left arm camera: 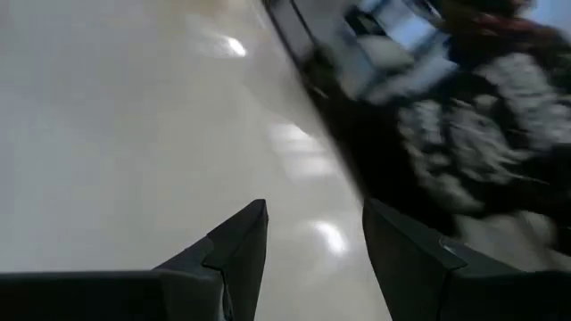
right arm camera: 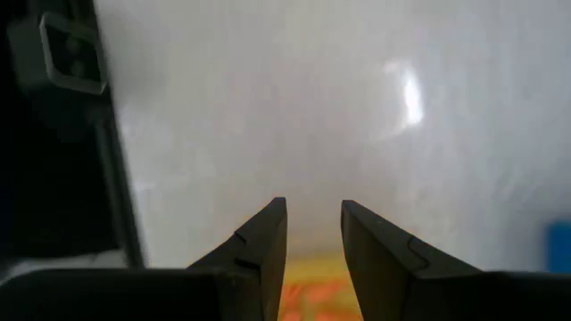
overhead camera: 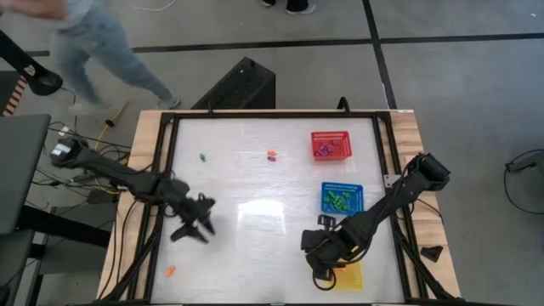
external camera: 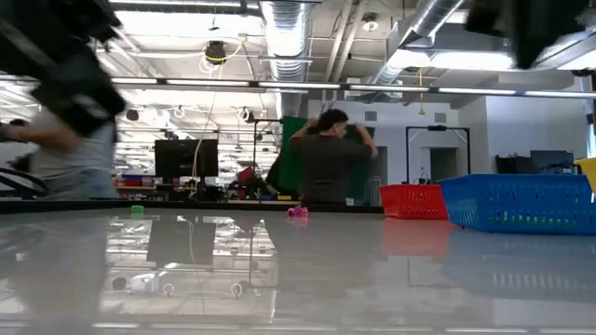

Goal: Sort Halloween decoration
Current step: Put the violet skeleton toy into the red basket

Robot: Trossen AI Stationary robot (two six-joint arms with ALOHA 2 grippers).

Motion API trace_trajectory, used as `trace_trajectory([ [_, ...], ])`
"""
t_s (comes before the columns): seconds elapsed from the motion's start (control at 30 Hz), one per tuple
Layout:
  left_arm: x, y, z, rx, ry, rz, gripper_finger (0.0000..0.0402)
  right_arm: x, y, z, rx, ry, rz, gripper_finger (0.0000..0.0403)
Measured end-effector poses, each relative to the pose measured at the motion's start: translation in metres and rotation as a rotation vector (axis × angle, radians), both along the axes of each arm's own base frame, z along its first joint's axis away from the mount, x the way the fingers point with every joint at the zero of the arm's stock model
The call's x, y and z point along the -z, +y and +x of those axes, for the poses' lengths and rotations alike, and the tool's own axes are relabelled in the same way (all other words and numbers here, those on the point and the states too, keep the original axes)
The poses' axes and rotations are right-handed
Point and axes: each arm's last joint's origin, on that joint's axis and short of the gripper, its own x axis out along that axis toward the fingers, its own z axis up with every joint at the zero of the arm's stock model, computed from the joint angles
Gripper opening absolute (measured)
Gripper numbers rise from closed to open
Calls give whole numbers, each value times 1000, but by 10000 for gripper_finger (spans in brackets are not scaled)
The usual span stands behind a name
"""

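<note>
Glossy white table. Tiny plastic trinkets lie scattered: green at ten o'clock, orange-pink at twelve, orange at seven. Left gripper open, empty; right gripper open over the yellow mesh basket.

Wide bare table between arms; red basket and blue basket crowd the right.

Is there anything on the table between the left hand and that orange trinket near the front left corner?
Nothing visible. In the high view the left hand hangs open over bare white table, and the orange trinket lies apart from it toward the front left corner, with only clear tabletop between them.
</note>
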Motion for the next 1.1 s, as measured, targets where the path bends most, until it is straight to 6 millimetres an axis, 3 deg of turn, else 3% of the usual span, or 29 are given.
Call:
trace_trajectory([
  [0.13,-13,-34,-12,49,181,-42,174,-2,-2,6,6,-104,-78,139],
  [0.33,-52,-78,-30,-31,347,102,174,-4,-3,11,-38,-156,-120,138],
  [0.5,-67,-92,-41,-149,477,273,174,-4,-11,16,-24,-164,-147,137],
  [0.67,-59,-94,-44,-225,497,423,174,-7,-29,25,113,-261,-332,133],
  [0.77,-55,-92,-38,-280,335,610,174,-8,-63,43,203,-279,-430,127],
  [0.87,-53,-87,-29,-392,135,820,174,-10,-116,66,313,-271,-390,122],
  [1.0,-54,-81,-12,-472,13,897,174,-4,-190,94,355,-281,-270,126],
  [1.1,-51,-77,-1,-456,-39,913,174,6,-234,107,326,-302,-214,137],
])
